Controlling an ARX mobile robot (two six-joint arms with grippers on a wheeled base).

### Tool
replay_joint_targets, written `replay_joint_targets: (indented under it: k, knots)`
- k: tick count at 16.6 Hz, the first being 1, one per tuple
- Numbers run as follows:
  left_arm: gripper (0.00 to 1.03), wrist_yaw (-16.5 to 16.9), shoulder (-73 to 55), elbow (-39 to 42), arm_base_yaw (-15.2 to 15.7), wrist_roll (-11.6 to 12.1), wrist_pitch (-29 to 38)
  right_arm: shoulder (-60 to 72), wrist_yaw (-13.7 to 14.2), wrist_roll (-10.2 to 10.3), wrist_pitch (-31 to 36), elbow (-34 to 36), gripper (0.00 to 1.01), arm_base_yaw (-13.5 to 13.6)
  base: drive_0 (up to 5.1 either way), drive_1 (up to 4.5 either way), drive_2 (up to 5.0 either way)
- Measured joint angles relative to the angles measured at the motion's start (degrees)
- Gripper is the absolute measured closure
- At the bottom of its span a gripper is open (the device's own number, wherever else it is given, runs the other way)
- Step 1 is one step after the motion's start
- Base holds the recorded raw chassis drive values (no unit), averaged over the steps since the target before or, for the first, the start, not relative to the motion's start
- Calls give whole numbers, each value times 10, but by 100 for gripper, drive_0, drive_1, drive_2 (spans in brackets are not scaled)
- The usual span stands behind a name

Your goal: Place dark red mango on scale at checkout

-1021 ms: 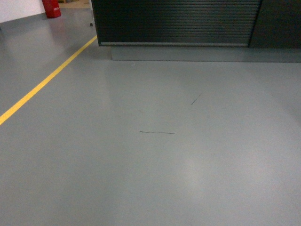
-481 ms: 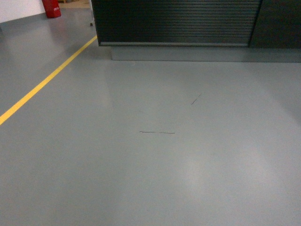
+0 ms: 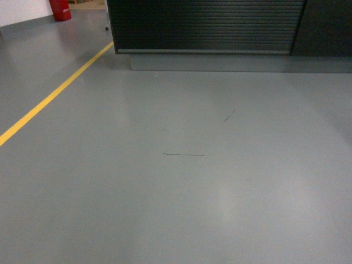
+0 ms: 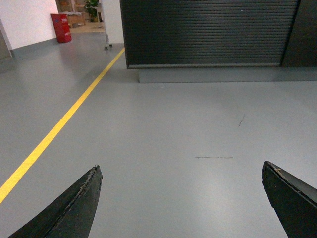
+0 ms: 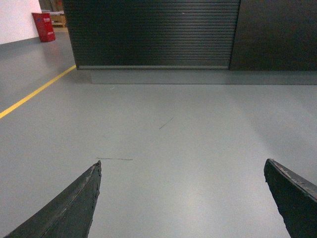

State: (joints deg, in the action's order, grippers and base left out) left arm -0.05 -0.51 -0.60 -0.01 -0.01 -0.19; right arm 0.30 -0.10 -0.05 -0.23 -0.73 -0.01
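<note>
The checkout [image 3: 206, 26] shows only its black ribbed front panel, across the top of the head view; the same panel [image 4: 208, 32] fills the top of the left wrist view and the panel [image 5: 153, 32] the top of the right wrist view. Its top is out of view, and so are the scale and the dark red mango. My left gripper [image 4: 181, 171] is open over bare grey floor, nothing between its fingers. My right gripper [image 5: 182, 166] is open too, holding nothing. Neither gripper appears in the head view.
A yellow floor line [image 3: 52, 96] runs diagonally on the left. A red bin [image 3: 60, 9] stands far back left. A smooth black panel [image 3: 324, 27] adjoins the ribbed front on the right. Grey floor with short scuff marks [image 3: 184, 154] lies between me and the counter.
</note>
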Motion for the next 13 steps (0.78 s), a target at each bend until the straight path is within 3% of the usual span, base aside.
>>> replay_joint_targets:
  k: [13]
  knots:
    - [5, 0, 0, 0, 0, 0, 0, 0, 0, 0, 0, 0, 3, 0, 0, 0, 0]
